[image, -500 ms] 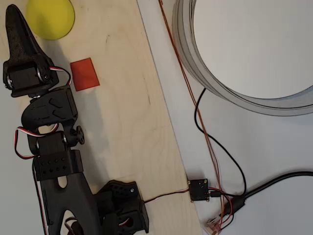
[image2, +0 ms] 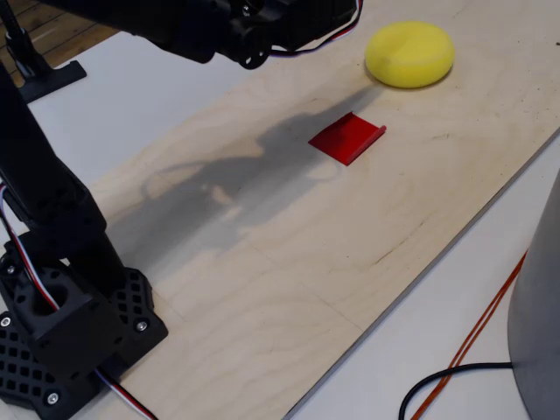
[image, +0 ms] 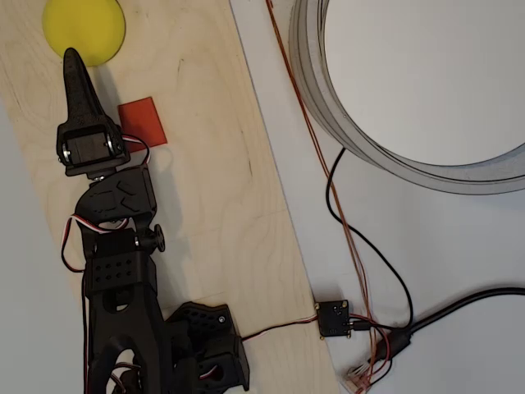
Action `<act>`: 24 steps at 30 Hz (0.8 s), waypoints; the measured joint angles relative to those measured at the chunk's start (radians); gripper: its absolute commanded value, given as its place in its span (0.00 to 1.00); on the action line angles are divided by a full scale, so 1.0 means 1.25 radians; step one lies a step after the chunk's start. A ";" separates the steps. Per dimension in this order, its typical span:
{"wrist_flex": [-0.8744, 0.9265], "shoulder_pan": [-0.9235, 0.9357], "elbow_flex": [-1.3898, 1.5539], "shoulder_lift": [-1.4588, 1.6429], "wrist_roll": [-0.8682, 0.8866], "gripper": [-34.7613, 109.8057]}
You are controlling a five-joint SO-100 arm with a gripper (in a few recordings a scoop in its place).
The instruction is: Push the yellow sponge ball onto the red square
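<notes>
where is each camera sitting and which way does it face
Overhead view: sits above, looking straight down on the plywood board; the black arm reaches up the picture from its base at the bottom left, the gripper tip at the yellow sponge ball.
Fixed view: sits raised beside the arm's base, looking along the board toward the ball; base and upper arm show.
Both views share the ball, the red square, the board and an orange wire.

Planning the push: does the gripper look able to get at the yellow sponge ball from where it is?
Probably yes. In the overhead view the gripper tip overlaps the yellow sponge ball at its lower edge, with nothing between them; the red square lies off to the side.
</notes>
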 measured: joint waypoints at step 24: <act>0.876 0.012 -0.942 -0.344 0.017 0.26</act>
